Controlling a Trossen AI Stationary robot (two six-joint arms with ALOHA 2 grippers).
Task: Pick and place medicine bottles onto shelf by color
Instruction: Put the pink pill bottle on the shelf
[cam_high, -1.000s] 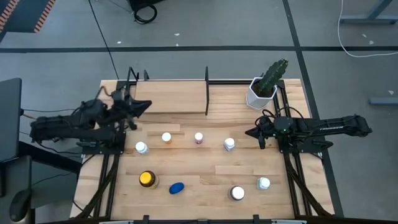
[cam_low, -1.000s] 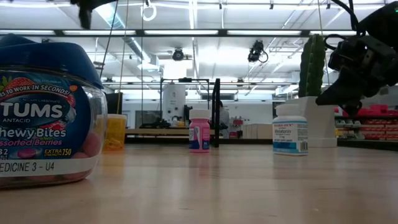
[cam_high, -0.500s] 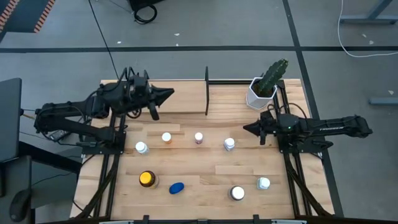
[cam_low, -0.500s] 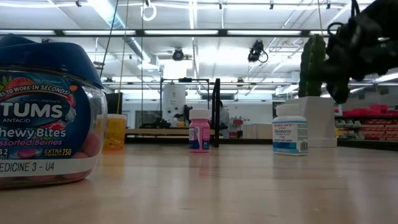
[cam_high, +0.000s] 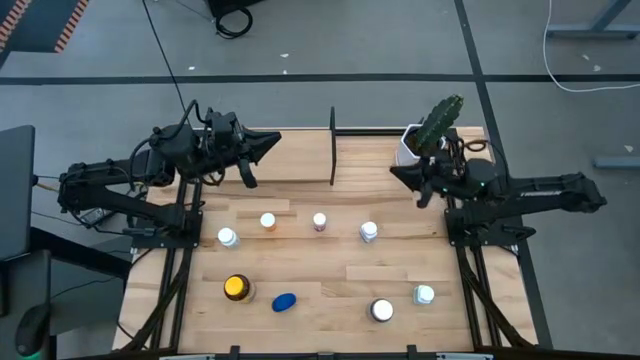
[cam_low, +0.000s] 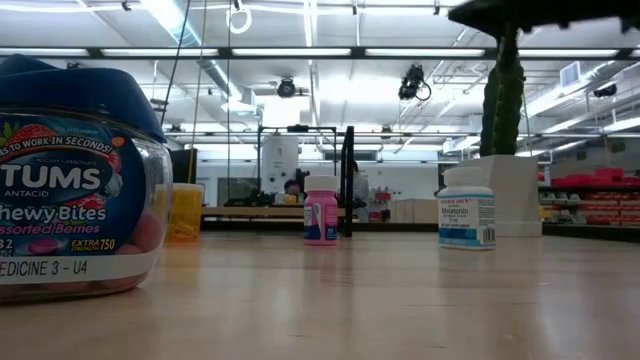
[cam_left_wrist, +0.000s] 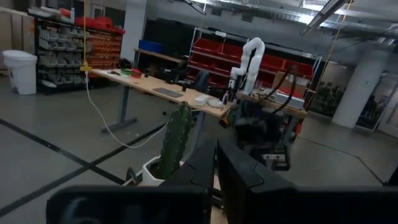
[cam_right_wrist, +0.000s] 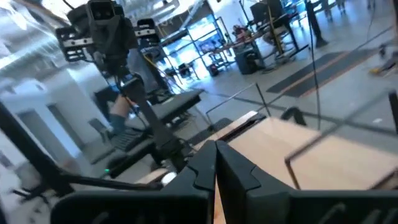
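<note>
Several medicine bottles stand on their bases on the table: a white-capped one (cam_high: 227, 237), a small orange one (cam_high: 267, 221), a pink one (cam_high: 319, 221), a white one (cam_high: 369, 232), the amber yellow-lidded one (cam_high: 236, 288), a wide white-capped one (cam_high: 382, 310) and another white one (cam_high: 424, 294). The blue one (cam_high: 285, 302) fills the left of the low view (cam_low: 70, 180). The shelf (cam_high: 290, 160) lies at the far edge. My left gripper (cam_high: 268, 146) hangs shut above the shelf's middle. My right gripper (cam_high: 398, 174) is shut, raised beside the cactus pot (cam_high: 418, 150).
The white pot with the green cactus (cam_low: 500, 100) stands at the far right corner, close to my right arm. A black upright rod (cam_high: 332, 145) rises at the shelf's right end, others (cam_high: 210, 122) at its left. Bare planks lie between the bottle rows.
My left gripper has risen and swung toward the far edge and the right, from above the shelf's left part to above its middle. My right gripper has lifted and moved toward the far edge, up beside the cactus pot, leaving the low view through its top. No bottle has moved.
</note>
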